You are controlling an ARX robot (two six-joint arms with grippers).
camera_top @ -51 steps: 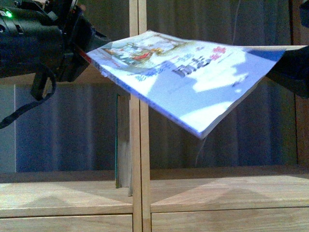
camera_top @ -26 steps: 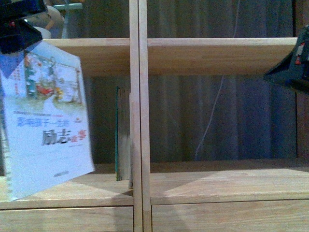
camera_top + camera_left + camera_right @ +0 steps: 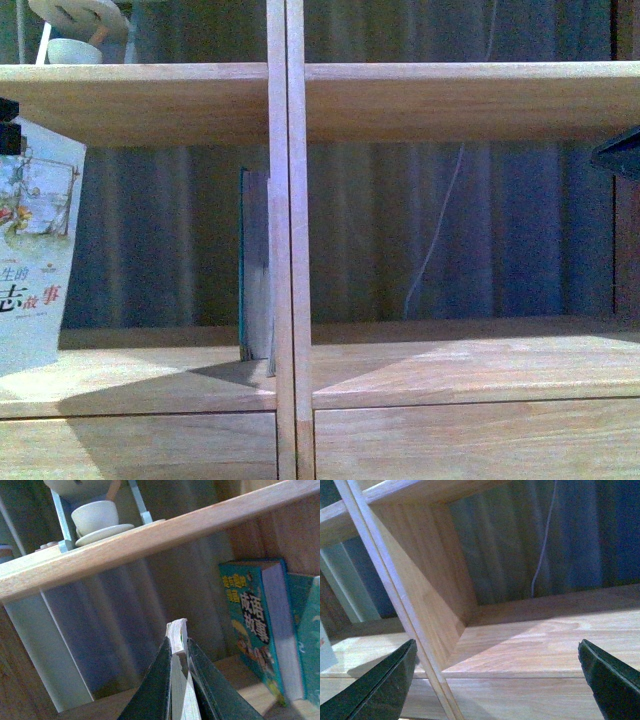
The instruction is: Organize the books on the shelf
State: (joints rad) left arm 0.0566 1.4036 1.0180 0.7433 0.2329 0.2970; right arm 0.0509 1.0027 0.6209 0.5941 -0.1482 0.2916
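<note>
Partly cropped, pale book (image 3: 38,250) hangs upright.

Pale illustrated softcover book (image 3: 35,260), 9 o'clock in front view: "生的", "志故事". Teal-covered book (image 3: 252,625): "成语故事"; yellow line above illegible.

The left hand (image 3: 178,641) has two flat fingers (image 3: 156,685), dark with a green-black tinge, broad at the base and narrowing to thin tips. Their faces look smooth and matt; finer detail is lost in the dim light. The right hand (image 3: 496,642) has fingers (image 3: 382,687) of the same dark, wedge-like build, with straight edges and bluntly pointed tips. In the front view the left hand (image 3: 7,125) is only a small black squared piece at the left edge, and the right hand (image 3: 620,152) is a dark angular wedge at the right edge.
</note>
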